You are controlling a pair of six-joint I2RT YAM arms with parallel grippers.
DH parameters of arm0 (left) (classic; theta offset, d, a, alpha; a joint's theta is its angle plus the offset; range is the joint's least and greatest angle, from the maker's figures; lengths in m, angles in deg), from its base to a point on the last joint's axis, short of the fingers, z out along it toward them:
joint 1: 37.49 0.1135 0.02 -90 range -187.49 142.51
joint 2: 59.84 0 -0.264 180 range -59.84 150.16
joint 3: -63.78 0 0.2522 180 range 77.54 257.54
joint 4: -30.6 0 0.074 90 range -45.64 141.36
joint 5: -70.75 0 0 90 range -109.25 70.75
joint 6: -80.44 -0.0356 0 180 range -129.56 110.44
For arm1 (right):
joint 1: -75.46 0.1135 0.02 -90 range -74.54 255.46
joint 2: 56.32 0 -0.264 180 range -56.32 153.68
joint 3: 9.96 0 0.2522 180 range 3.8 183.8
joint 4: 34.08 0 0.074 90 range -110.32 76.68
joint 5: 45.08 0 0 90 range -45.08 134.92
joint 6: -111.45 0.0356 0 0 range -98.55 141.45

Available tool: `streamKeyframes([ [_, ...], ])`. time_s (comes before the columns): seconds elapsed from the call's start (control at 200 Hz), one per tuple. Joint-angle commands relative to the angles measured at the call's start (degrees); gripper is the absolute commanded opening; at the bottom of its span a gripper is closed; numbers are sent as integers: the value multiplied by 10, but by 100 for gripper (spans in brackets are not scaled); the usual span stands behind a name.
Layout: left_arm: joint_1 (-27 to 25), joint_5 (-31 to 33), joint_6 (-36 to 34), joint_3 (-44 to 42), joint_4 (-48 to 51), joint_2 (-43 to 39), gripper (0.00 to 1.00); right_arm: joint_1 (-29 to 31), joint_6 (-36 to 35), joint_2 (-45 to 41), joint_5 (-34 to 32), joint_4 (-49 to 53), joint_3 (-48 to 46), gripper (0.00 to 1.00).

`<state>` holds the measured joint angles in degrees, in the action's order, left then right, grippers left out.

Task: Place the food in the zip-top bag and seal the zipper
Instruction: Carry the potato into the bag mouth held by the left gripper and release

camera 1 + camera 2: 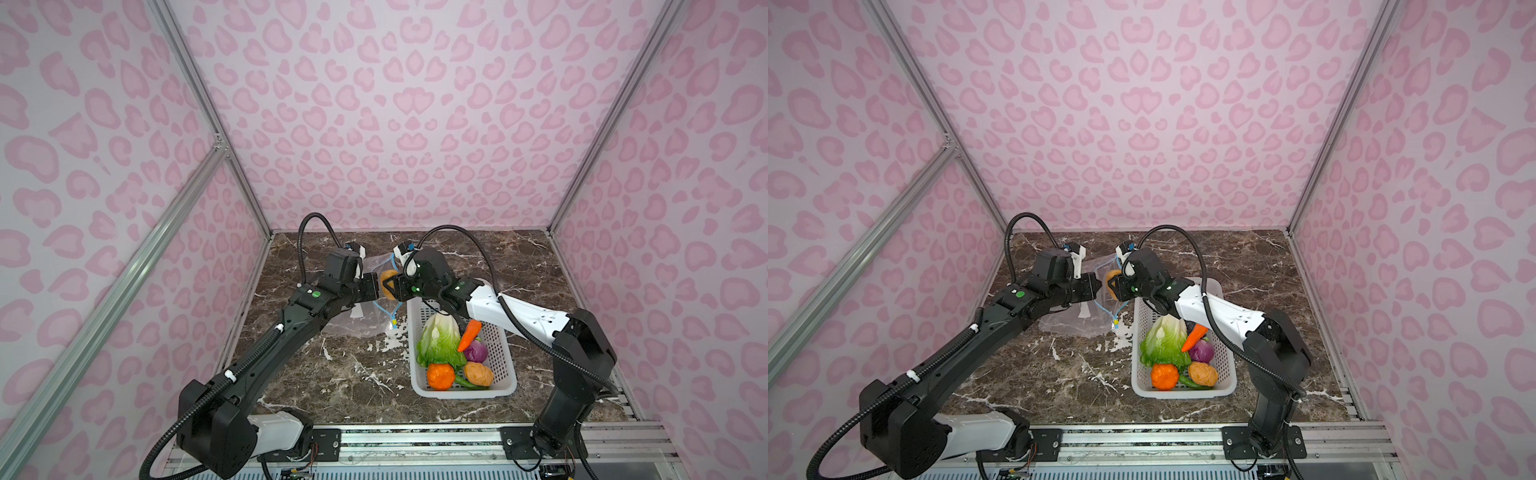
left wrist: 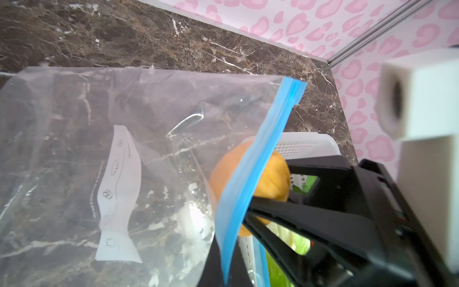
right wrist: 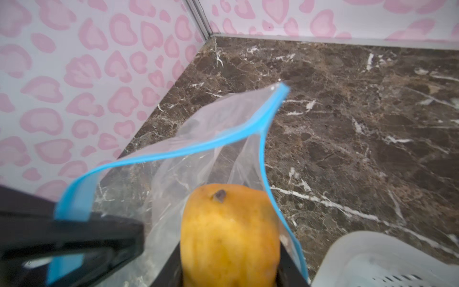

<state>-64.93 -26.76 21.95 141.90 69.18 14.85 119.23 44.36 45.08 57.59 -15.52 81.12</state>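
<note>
Mango (image 3: pixel 229 236) sits clamped in the part-spread right end effector (image 1: pixel 390 287); the left end effector (image 1: pixel 373 286) pinches the zipper (image 3: pixel 173 152) tight.

Bright, even, soft light, only faint shadows on table (image 1: pixel 353 374). Both top views sharp, wide-angle stretch at edges. Wrist views: near mango (image 3: pixel 229 236) blurred, white glare on bag (image 2: pixel 74 154).
</note>
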Motion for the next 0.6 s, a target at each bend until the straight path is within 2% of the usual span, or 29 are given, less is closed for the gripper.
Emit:
streamKeyframes([
  [0.0, 1, -25, 22, -4, -26, 2, 2, 2, -1, 15, -12, 20, 4, 41],
  [0.29, 1, -15, 29, -5, -24, 11, 2, -4, 3, 43, -2, 39, -4, 45],
  [0.445, 1, -1, 26, -6, -22, 10, 2, -4, 4, 46, 11, 32, 0, 65],
  [0.595, 1, -3, 27, -6, -21, 16, 2, -4, 8, 41, 17, 30, 0, 75],
])
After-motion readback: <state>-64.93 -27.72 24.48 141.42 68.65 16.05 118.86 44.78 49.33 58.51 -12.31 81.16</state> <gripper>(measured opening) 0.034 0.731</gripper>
